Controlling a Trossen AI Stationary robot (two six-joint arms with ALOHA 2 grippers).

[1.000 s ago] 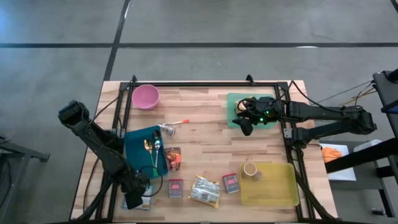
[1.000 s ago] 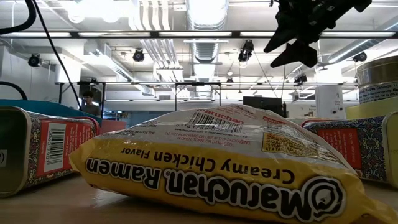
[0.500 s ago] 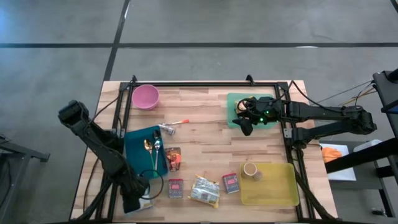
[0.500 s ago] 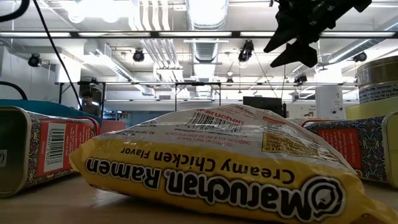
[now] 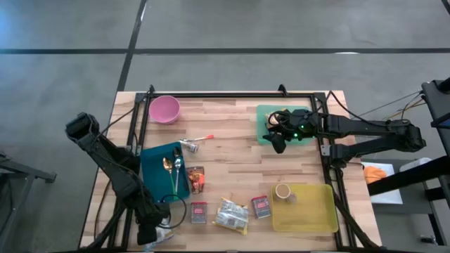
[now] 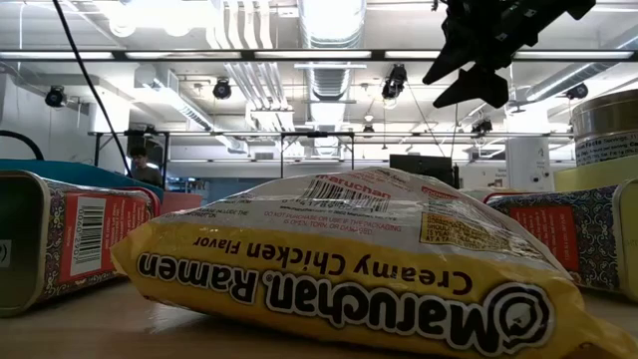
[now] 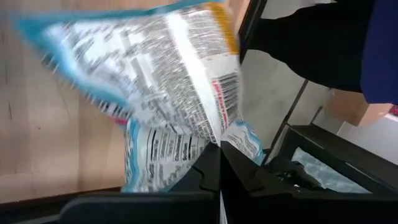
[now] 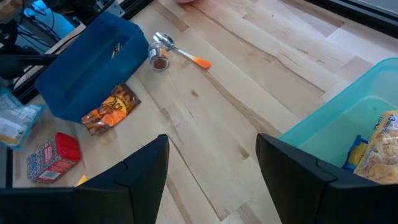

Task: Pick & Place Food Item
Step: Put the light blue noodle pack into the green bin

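Note:
A blue-and-white printed food packet [image 7: 155, 81] is at the table's near left corner, small in the high view [image 5: 166, 236], with my left gripper [image 5: 150, 235] shut on it. My right gripper [image 5: 277, 143] hangs open over the far right of the table, at the edge of a green tray [image 5: 285, 112]. It touches nothing, and it also shows at the top of the low view [image 6: 477, 62]. In the right wrist view the open right gripper [image 8: 211, 180] shows above bare wood, with a yellow packet [image 8: 380, 149] lying in the tray [image 8: 336, 118]. My left gripper pinches the packet's near end [image 7: 216, 138] between its two shut fingers [image 7: 208, 177], by the sealed blue edge. The fingers slant down from the left. The packet stretches away from them, tilted over the wood; whether its far end rests on the table I cannot tell.
A blue tray [image 5: 156, 172] holds spoons. Beside it lie an orange snack packet [image 5: 196, 179], two red tins [image 5: 199, 212] [image 5: 261, 206] and a yellow ramen packet [image 5: 232, 216]. A yellow tray [image 5: 313, 211] holds a can [image 5: 283, 191]. A pink bowl [image 5: 165, 109] stands far left.
My left gripper has shifted toward the table's near edge and risen a little. The blue-and-white packet has gone with it and now sits tilted. My right gripper has kept still.

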